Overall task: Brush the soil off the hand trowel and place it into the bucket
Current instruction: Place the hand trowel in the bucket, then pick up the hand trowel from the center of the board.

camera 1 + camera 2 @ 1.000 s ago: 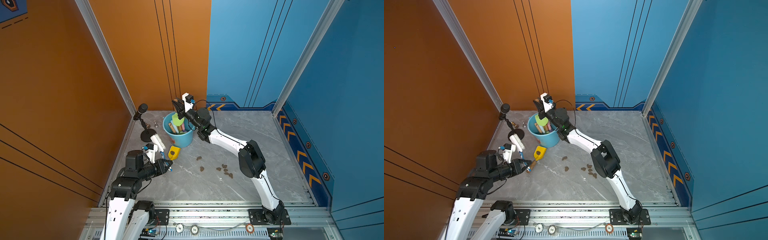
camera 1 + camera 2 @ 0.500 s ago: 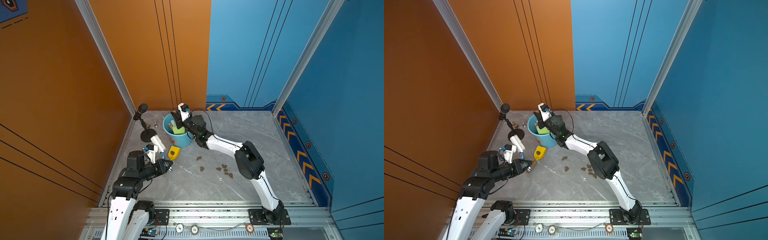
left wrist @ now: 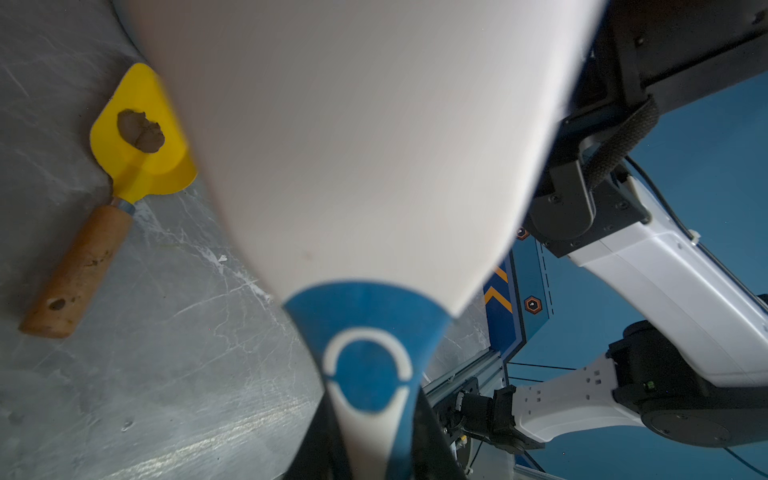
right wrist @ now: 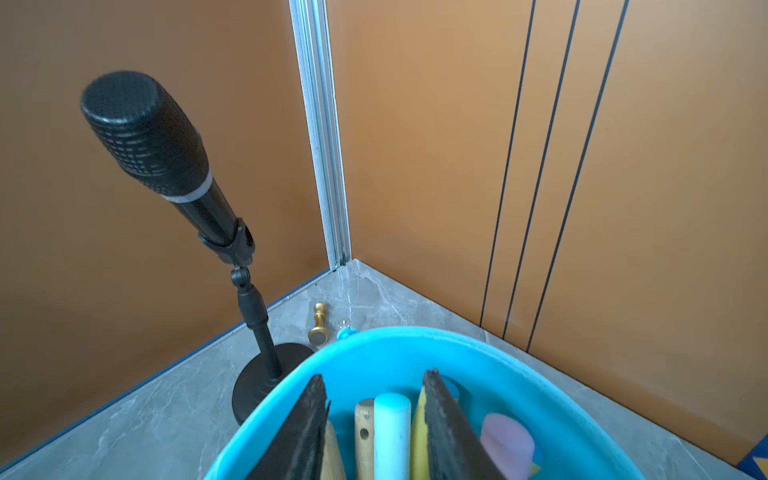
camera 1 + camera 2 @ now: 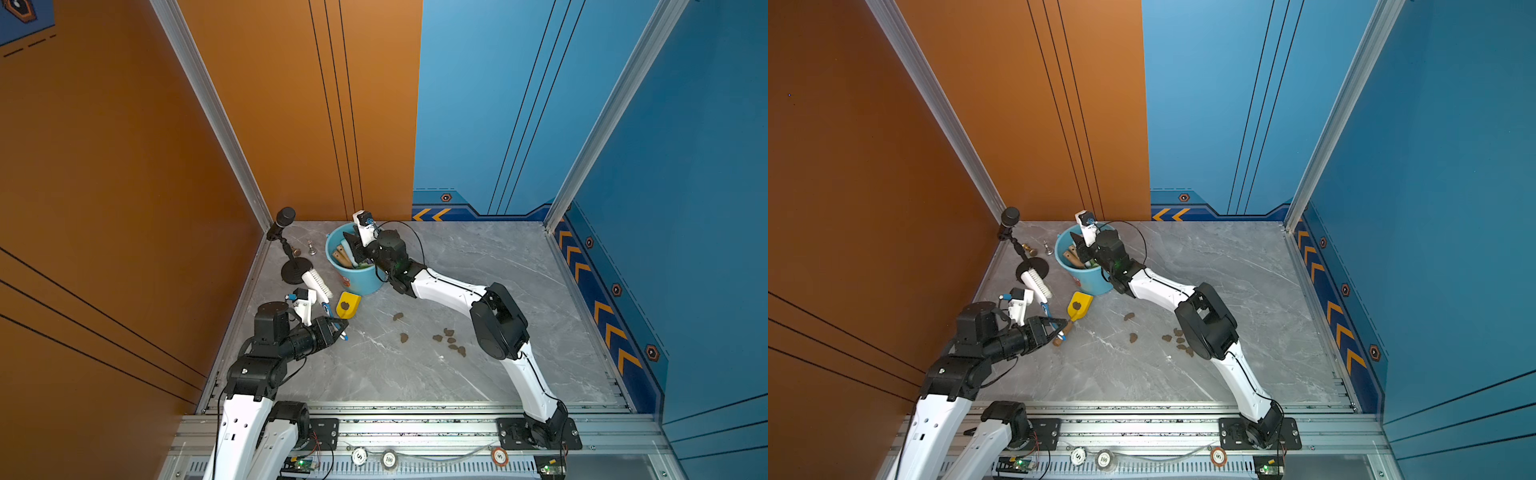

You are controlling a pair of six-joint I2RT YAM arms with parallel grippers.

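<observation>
Bucket [image 4: 415, 345] looks glossy plastic, trowel handle [image 3: 79, 266] rough wood, brush handle [image 3: 353, 145] seemingly plastic.

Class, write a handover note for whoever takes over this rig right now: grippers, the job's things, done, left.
Left gripper: shut on the brush.
Right gripper: open, inside the bucket, holding nothing.
Yellow trowel lies beside the bucket, a soil lump on its blade; more lumps on the table.
Done: other tools are in the bucket.
Left: brush the yellow trowel, bucket it.
</observation>
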